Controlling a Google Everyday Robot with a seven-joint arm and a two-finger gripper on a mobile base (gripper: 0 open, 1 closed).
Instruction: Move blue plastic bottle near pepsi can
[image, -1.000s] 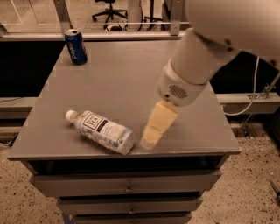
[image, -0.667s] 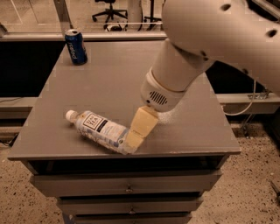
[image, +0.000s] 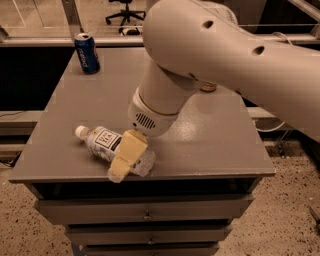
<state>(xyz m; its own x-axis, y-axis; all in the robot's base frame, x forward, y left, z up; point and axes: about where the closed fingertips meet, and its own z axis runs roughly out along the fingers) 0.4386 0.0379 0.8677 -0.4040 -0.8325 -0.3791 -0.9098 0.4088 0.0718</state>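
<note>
The blue plastic bottle (image: 104, 143) lies on its side near the front left of the grey table (image: 215, 140), white cap pointing left. The pepsi can (image: 87, 53) stands upright at the table's back left corner, far from the bottle. My gripper (image: 126, 159), cream-coloured, hangs from the big white arm (image: 210, 55) and sits over the bottle's base end, covering part of it. Whether it touches the bottle does not show.
The bottom of a small object (image: 208, 88) peeks out behind the arm toward the table's back right. The table's front edge runs just below the bottle, with drawers (image: 145, 216) under it. An office chair (image: 125, 9) stands on the floor behind.
The arm has swung left and toward the front, bringing the gripper from right of the bottle to over its base end. The bottle and the can have not moved.
</note>
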